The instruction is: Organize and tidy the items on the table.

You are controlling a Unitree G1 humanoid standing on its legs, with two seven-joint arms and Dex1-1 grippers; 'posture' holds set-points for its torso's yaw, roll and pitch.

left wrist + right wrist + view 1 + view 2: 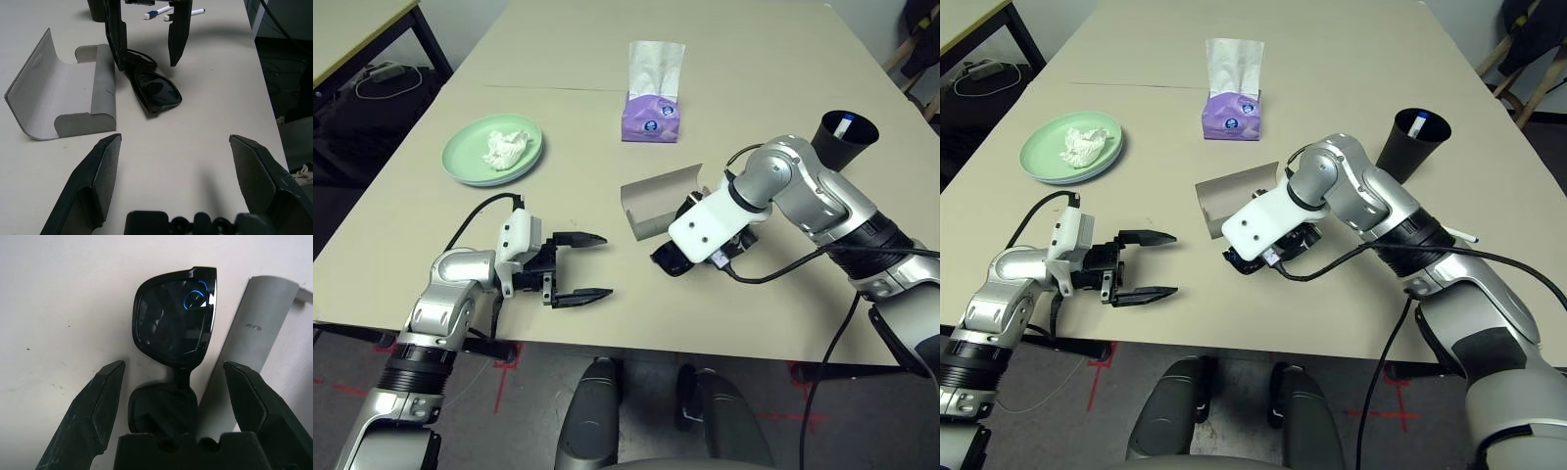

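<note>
sunglasses (175, 325) lie folded on the table (724, 88) just beside our open glasses case (68, 98); our right gripper (171, 396) hangs spread over them, likely to grasp; our left gripper (582, 266) waits, spread, apart.

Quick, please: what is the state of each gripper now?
Left gripper: open, holding nothing.
Right gripper: open, above the black sunglasses, not gripping them.

Even, soft overhead light brightens the pale table (724, 88). Shadows beneath the arms are faint and diffuse. A blue-white glare spot sits on the black sunglasses (176, 318) lens. Near fingers look slightly soft.
</note>
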